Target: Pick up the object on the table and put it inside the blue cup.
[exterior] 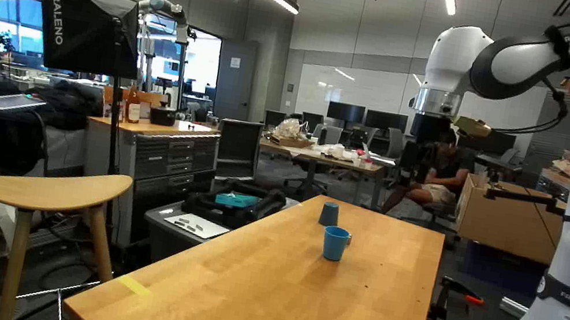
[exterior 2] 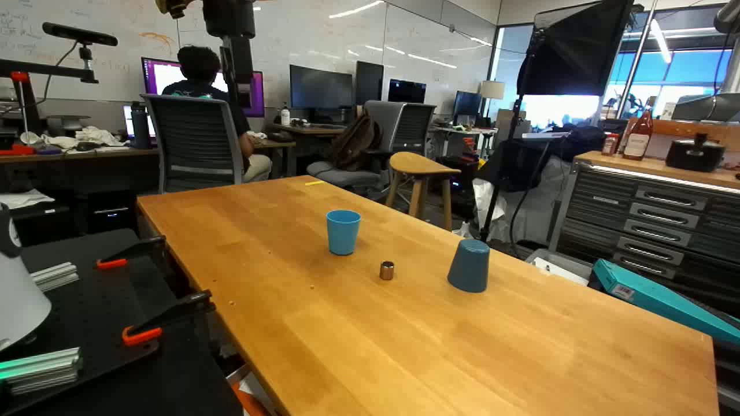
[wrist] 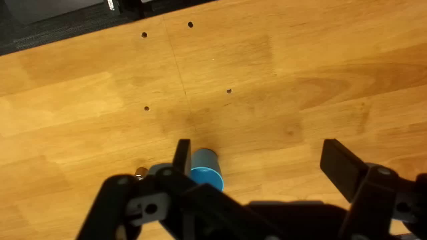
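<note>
The bright-blue cup (exterior: 334, 245) (exterior 2: 343, 234) stands upright and open on the wooden table. A small shiny metallic cylinder (exterior 2: 387, 270) stands on the table between this cup and a darker, upside-down cup. In an exterior view the cylinder (exterior: 349, 240) is mostly hidden behind the blue cup. In the wrist view the cylinder (wrist: 141, 172) is partly covered by the gripper's left side, and the blue cup (wrist: 207, 176) shows partly behind the left finger. My gripper (wrist: 256, 156) is wide open and empty, high above the table; it also shows in an exterior view (exterior 2: 238, 75).
The upside-down grey-blue cup (exterior: 329, 215) (exterior 2: 469, 267) stands close to the cylinder. The wooden table (exterior: 294, 308) (exterior 2: 370, 346) is long, with clamps (exterior 2: 142, 334) along the robot-side edge. A stool (exterior: 57, 190) and a light stand are beyond the opposite edge.
</note>
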Action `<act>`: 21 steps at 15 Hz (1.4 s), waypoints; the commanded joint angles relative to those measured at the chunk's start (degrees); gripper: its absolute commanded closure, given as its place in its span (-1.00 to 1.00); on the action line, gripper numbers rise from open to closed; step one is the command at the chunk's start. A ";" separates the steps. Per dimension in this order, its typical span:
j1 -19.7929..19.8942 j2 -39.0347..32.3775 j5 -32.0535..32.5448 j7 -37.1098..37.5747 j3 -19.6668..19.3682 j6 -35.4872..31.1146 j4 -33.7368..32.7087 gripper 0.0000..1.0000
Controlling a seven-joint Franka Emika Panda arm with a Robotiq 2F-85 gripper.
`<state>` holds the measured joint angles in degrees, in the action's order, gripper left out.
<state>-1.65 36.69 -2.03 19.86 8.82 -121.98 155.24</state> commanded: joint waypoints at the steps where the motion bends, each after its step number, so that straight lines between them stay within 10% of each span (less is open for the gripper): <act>1: 0.16 0.04 -0.10 -0.12 0.13 0.14 -0.22 -1.00; 5: 0.17 0.07 -0.11 -0.12 0.13 0.15 -0.33 -1.00; 15: 10.39 -31.01 -2.71 1.84 -12.51 6.65 -28.39 -1.00; 16: 9.35 -23.59 -0.65 0.79 -11.42 1.96 -19.85 -1.00; 21: 10.25 -36.39 -3.98 2.40 -14.00 2.99 -28.28 -1.00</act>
<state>8.88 5.31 -3.50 20.73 -3.97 -118.00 129.28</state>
